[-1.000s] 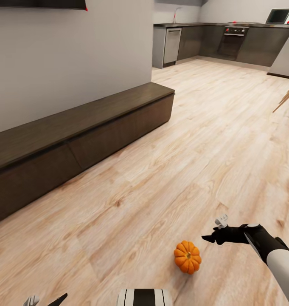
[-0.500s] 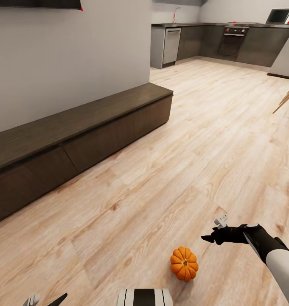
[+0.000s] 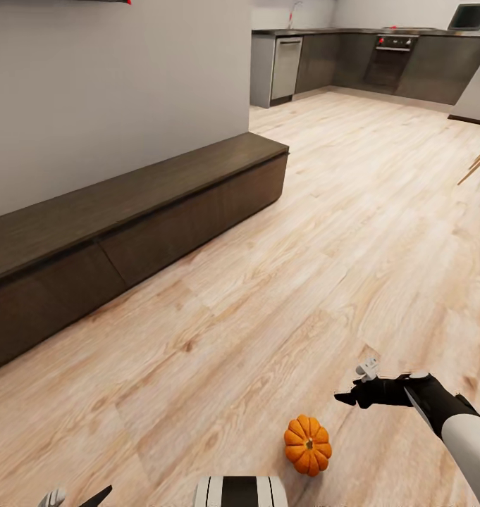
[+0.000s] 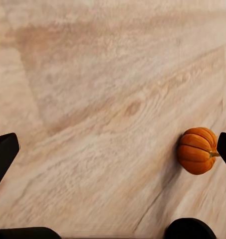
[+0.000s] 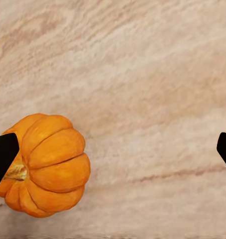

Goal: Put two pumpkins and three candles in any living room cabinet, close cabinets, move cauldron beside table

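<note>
Both jaws gape empty above a floor-bound pumpkin [image 3: 307, 444]; cabinet [image 3: 127, 218] drawers sit closed.

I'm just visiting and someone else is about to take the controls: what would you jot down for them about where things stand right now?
Right gripper: open, empty, hanging above the floor just right of the pumpkin.
Left gripper: open, empty, low at the robot's left.
The pumpkin sits upright on the floor, close in front of the robot, untouched.
The cabinet runs along the wall ahead to the left; its visible drawer fronts look shut.
Done: nothing that can be seen here.
Left: grasp this pumpkin, stow it in the cabinet, then find the other pumpkin, the candles and the cauldron.
</note>
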